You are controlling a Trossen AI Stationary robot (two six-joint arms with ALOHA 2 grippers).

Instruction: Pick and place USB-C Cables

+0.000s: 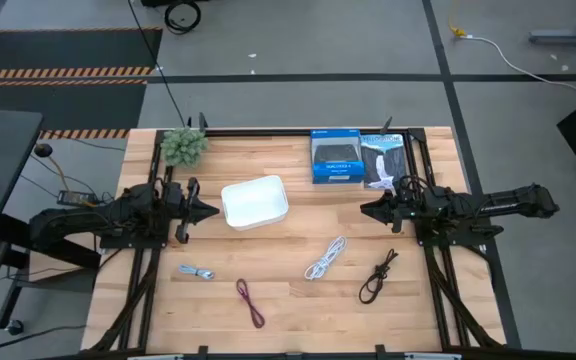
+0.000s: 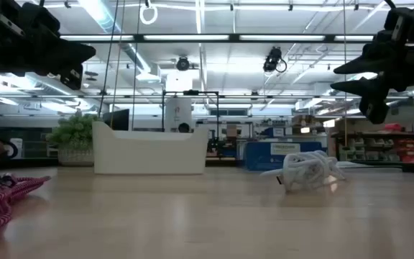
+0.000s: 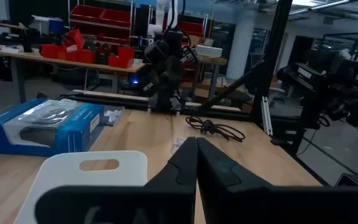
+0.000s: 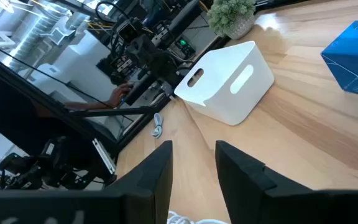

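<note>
High view shows nothing picked yet: the right gripper point(image 1: 369, 210), fingers parted and empty, probably needs to descend onto the white coiled cable point(image 1: 325, 258) lying just nearside of it, while the left gripper point(image 1: 212, 210) waits clenched beside the white plastic tray point(image 1: 255, 201).

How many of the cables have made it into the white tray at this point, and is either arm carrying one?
None looks placed: the white tray shows no cable. Nothing is in hand; the left gripper is shut and empty beside the tray, the right gripper open and empty. All four remain on the table: silver-grey cable, maroon cable, white cable, black cable.
</note>
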